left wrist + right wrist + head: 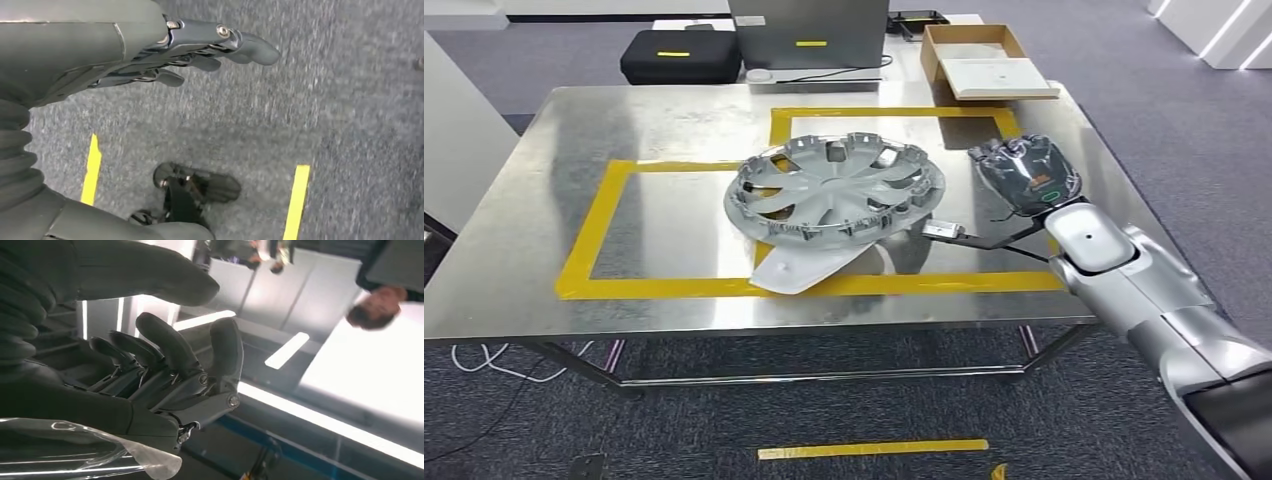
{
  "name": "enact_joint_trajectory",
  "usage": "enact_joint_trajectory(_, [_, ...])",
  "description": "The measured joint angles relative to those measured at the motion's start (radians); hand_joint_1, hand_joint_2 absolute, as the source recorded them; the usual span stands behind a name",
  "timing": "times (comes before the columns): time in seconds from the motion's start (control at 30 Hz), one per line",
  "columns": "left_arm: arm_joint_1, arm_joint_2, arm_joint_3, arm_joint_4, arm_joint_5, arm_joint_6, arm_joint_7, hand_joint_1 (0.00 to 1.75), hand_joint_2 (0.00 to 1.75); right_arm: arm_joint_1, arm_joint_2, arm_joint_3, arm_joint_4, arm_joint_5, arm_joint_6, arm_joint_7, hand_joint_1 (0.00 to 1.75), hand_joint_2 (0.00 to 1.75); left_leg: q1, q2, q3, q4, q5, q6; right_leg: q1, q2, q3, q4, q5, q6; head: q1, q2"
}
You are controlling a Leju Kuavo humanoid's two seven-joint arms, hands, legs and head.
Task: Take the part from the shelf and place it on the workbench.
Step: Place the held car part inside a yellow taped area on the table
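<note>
I've got the silver plastic wheel cover with curved spokes (835,190) lying flat on the stainless steel workbench (544,260), straddling the edges of two yellow tape rectangles (589,250), with a piece of white plastic (799,268) poking out from under its near rim. My right hand (1024,172) hovers just beside the cover, apart from it, palm turned down; the wrist view shows its fingers (170,347) curled loosely inward around nothing. My left hand (200,47) hangs low over grey carpet (350,125) marked with yellow floor strips (296,200), fingers stretched out and apart, holding nothing. Past the bench's far edge I see a black hard case (679,55), a grey laptop (809,32) and an open cardboard box (984,58).
</note>
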Motion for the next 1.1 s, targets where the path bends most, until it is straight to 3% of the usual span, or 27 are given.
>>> enact_joint_trajectory(0.03, [0.003, -0.001, 0.000, 0.000, 0.000, -0.001, 0.000, 0.00, 1.75, 0.005, -0.007, -0.005, 0.012, -0.006, -0.002, 0.002, 1.75, 1.75, 0.000, 0.000, 0.000, 0.001, -0.001, 0.001, -0.001, 0.000, -0.006, 0.001, 0.013, 0.001, 0.000, 0.000])
enact_joint_trajectory(0.07, [0.005, -0.002, 0.000, 0.000, -0.001, -0.003, -0.001, 0.00, 1.75, 0.010, -0.013, -0.012, 0.021, -0.015, -0.006, 0.003, 1.75, 1.75, 0.000, 0.000, 0.001, 0.002, -0.003, 0.000, -0.002, 0.000, 0.008, -0.039, 0.044, 0.002, 0.000, 0.000])
enact_joint_trajectory(0.1, [0.007, -0.003, 0.000, 0.000, -0.001, -0.004, -0.002, 0.00, 1.75, 0.015, -0.018, -0.022, 0.026, -0.028, -0.014, 0.003, 1.75, 1.75, 0.000, -0.001, 0.002, 0.004, -0.006, -0.002, -0.003, -0.001, 0.038, -0.108, 0.083, 0.001, 0.000, 0.000])
enact_joint_trajectory(0.17, [0.008, -0.006, 0.000, 0.000, -0.001, -0.007, -0.004, 0.00, 1.75, 0.029, -0.025, -0.045, 0.025, -0.062, -0.040, -0.003, 1.75, 1.75, -0.003, -0.001, 0.001, 0.009, -0.012, -0.010, -0.002, -0.002, 0.100, -0.231, 0.129, -0.004, 0.000, 0.000])
enact_joint_trajectory(0.2, [0.008, -0.006, 0.000, 0.000, -0.001, -0.007, -0.006, 0.00, 1.75, 0.043, -0.027, -0.059, 0.015, -0.083, -0.052, -0.011, 1.75, 1.75, -0.005, -0.001, 0.000, 0.011, -0.013, -0.015, 0.000, -0.002, 0.117, -0.260, 0.134, -0.008, -0.001, 0.000])
enact_joint_trajectory(0.33, [0.013, -0.009, 0.001, 0.000, 0.004, -0.007, -0.020, 0.00, 1.75, 0.153, -0.031, -0.149, -0.114, -0.169, -0.072, -0.071, 1.75, 1.75, -0.004, -0.001, -0.001, 0.021, -0.027, -0.033, -0.001, -0.003, 0.128, -0.271, 0.132, -0.028, -0.003, 0.000])
enact_joint_trajectory(0.4, [0.014, -0.009, 0.002, 0.000, 0.008, -0.007, -0.024, 0.00, 1.75, 0.215, -0.027, -0.205, -0.212, -0.208, -0.076, -0.107, 1.75, 1.75, -0.002, 0.000, -0.032, 0.097, -0.074, -0.044, -0.005, -0.005, 0.133, -0.274, 0.130, -0.039, -0.006, 0.000])
enact_joint_trajectory(0.47, [0.017, -0.010, 0.003, 0.000, 0.013, -0.006, -0.025, 0.00, 1.75, 0.288, -0.014, -0.261, -0.314, -0.257, -0.078, -0.157, 1.75, 1.75, 0.001, 0.001, -0.089, 0.227, -0.133, -0.051, -0.004, -0.007, 0.137, -0.274, 0.126, -0.045, -0.009, 0.000])
enact_joint_trajectory(0.5, [0.019, -0.012, 0.004, 0.000, 0.018, -0.004, -0.026, 0.00, 1.75, 0.332, -0.002, -0.290, -0.372, -0.291, -0.079, -0.193, 1.75, 1.75, 0.001, 0.001, -0.110, 0.272, -0.146, -0.052, -0.003, -0.008, 0.140, -0.274, 0.125, -0.047, -0.008, 0.000])
enact_joint_trajectory(0.53, [0.022, -0.013, 0.006, 0.001, 0.023, -0.001, -0.027, 0.00, 1.75, 0.383, 0.013, -0.321, -0.437, -0.332, -0.079, -0.232, 1.75, 1.75, 0.001, 0.001, -0.115, 0.284, -0.141, -0.052, -0.003, -0.008, 0.142, -0.274, 0.122, -0.047, -0.008, 0.000])
enact_joint_trajectory(0.57, [0.026, -0.015, 0.010, 0.001, 0.029, 0.002, -0.029, 0.00, 1.75, 0.436, 0.029, -0.352, -0.504, -0.372, -0.079, -0.270, 1.75, 1.75, 0.001, 0.001, -0.103, 0.257, -0.117, -0.050, -0.002, -0.008, 0.145, -0.274, 0.120, -0.047, -0.008, 0.000])
enact_joint_trajectory(0.63, [0.031, -0.016, 0.019, 0.001, 0.037, 0.006, -0.033, 0.00, 1.75, 0.533, 0.061, -0.406, -0.631, -0.435, -0.080, -0.322, 1.75, 1.75, -0.001, 0.001, -0.041, 0.129, -0.053, -0.040, -0.001, -0.008, 0.152, -0.273, 0.115, -0.044, -0.008, 0.000])
enact_joint_trajectory(0.7, [0.034, -0.017, 0.026, 0.001, 0.040, 0.009, -0.035, 0.00, 1.75, 0.601, 0.083, -0.445, -0.725, -0.461, -0.081, -0.343, 1.75, 1.75, -0.005, 0.000, 0.006, 0.030, -0.025, -0.030, 0.001, -0.006, 0.154, -0.272, 0.110, -0.036, -0.008, 0.000])
enact_joint_trajectory(0.8, [0.037, -0.022, 0.031, 0.001, 0.041, 0.010, -0.036, 0.00, 1.75, 0.662, 0.099, -0.486, -0.816, -0.469, -0.081, -0.353, 1.75, 1.75, -0.008, 0.000, 0.018, 0.005, -0.027, -0.019, -0.001, -0.006, 0.153, -0.275, 0.108, -0.018, -0.007, 0.000])
enact_joint_trajectory(0.87, [0.037, -0.024, 0.033, 0.001, 0.043, 0.011, -0.036, 0.00, 1.75, 0.682, 0.102, -0.505, -0.854, -0.475, -0.081, -0.360, 1.75, 1.75, -0.005, 0.002, 0.024, -0.005, -0.022, -0.008, -0.004, -0.004, 0.140, -0.250, 0.086, -0.008, -0.006, 0.000])
enact_joint_trajectory(0.9, [0.036, -0.025, 0.033, 0.001, 0.043, 0.011, -0.036, 0.00, 1.75, 0.689, 0.103, -0.513, -0.867, -0.480, -0.081, -0.363, 1.75, 1.75, -0.003, 0.003, 0.027, -0.008, -0.020, -0.003, -0.004, -0.004, 0.121, -0.209, 0.061, -0.004, -0.004, 0.000])
enact_joint_trajectory(1.0, [0.036, -0.029, 0.037, 0.001, 0.047, 0.014, -0.037, 0.00, 1.75, 0.742, 0.112, -0.543, -0.909, -0.558, -0.081, -0.401, 1.75, 1.75, -0.004, 0.002, 0.028, -0.008, -0.021, 0.003, -0.005, -0.003, 0.033, -0.021, -0.020, 0.004, -0.003, 0.000])
enact_joint_trajectory(1.03, [0.037, -0.031, 0.040, 0.000, 0.049, 0.015, -0.038, 0.00, 1.75, 0.780, 0.117, -0.557, -0.932, -0.614, -0.081, -0.427, 1.75, 1.75, -0.005, 0.000, 0.028, -0.008, -0.022, 0.004, -0.005, -0.003, 0.018, 0.009, -0.023, 0.005, -0.002, 0.000])
enact_joint_trajectory(1.07, [0.040, -0.033, 0.044, 0.000, 0.051, 0.017, -0.039, 0.00, 1.75, 0.818, 0.122, -0.571, -0.958, -0.682, -0.081, -0.457, 1.75, 1.75, -0.005, -0.003, 0.029, -0.007, -0.023, 0.004, -0.005, -0.003, 0.021, 0.000, -0.006, 0.005, -0.001, 0.000])
enact_joint_trajectory(1.1, [0.042, -0.036, 0.048, 0.000, 0.054, 0.019, -0.042, 0.00, 1.75, 0.852, 0.126, -0.584, -0.985, -0.750, -0.081, -0.488, 1.75, 1.75, -0.005, -0.005, 0.030, -0.006, -0.025, 0.002, -0.005, -0.003, 0.041, -0.045, 0.023, 0.004, -0.001, 0.000])
